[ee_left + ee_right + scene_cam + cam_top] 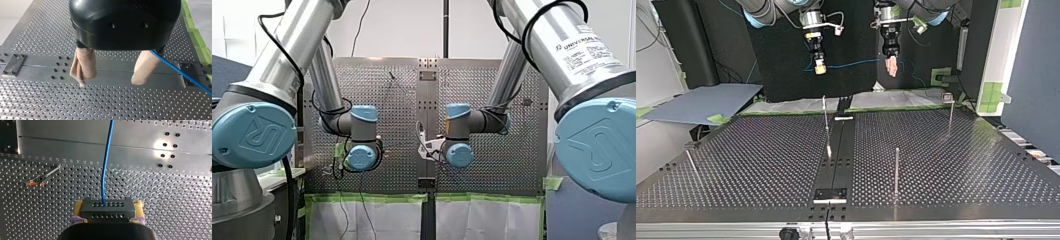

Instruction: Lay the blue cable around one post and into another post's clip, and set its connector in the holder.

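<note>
Connector: you have the black block [107, 213], with its rows of small holes, clamped between the yellow pads [138, 206] of the right tool [108, 206]. In the right wrist view it hangs over the perforated counter [961, 165], just beside the dark middle strip [841, 150].
Blue cable: you can follow it [106, 170] from the connector's face out across the middle strip. In the top view it runs through the air, nearly level, from one tool to the other, above the strip's far end.
Left tool: its [108, 82] beige-wrapped fingers [83, 65] stand apart with nothing between them. The cable comes out from behind one finger, and you cannot tell whether it touches.
Height: both tools hang well clear of the counter.
Posts: one upright post [896, 170] stands near the strip, on the top view's right. A second, with a small head [950, 112], stands farther from the strip on that same side. A thin third [826, 122] stands just beside the strip on the other side.
Plate: you see a dark plate [831, 193] lying on the strip at its near end in the top view.
</note>
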